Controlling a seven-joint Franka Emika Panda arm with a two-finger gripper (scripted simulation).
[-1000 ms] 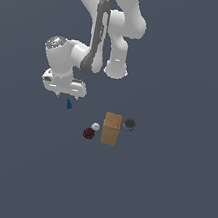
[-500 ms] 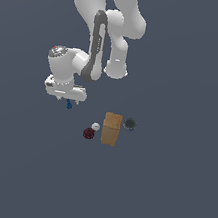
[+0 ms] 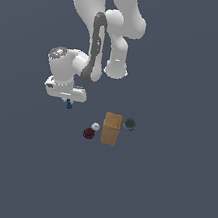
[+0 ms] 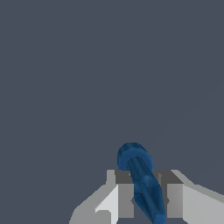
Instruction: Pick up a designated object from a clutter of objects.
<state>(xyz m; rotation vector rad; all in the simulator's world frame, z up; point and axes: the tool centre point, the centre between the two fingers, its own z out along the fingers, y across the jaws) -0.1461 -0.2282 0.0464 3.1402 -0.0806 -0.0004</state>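
So you're basically most of the way there. Your gripper [image 3: 68,102] has the little blue knobbly piece [image 3: 69,105] pinched between its jaws: in the wrist view the blue knobbly piece [image 4: 141,181] sits right between the two grey fingers [image 4: 125,197], both pressed against its sides, so the jaws are clenched on it and not just hanging near it. In the exterior view it pokes out under the hand, and going by the plain floor behind it in the wrist view I'd guess it's still on the ground, though you can't really judge height from these angles. What's left, as far as I can tell, is just lifting it clear and not fumbling it. It's a thin, bumpy thing held near one end, so it could twist in the grip.

Headcount for the clutter, in the exterior view:
- one tan box [image 3: 111,128], about 4 o'clock from the gripper
- one small white ball [image 3: 95,126], just beside the box at its 9 o'clock
- one dark red ball [image 3: 89,133], at the white ball's 7 o'clock, close by
- one dark grey round thing [image 3: 129,124], at the box's 2 o'clock
- one blue piece, the one you're holding, well apart from the other four

Five items total, one arm, one gripper.
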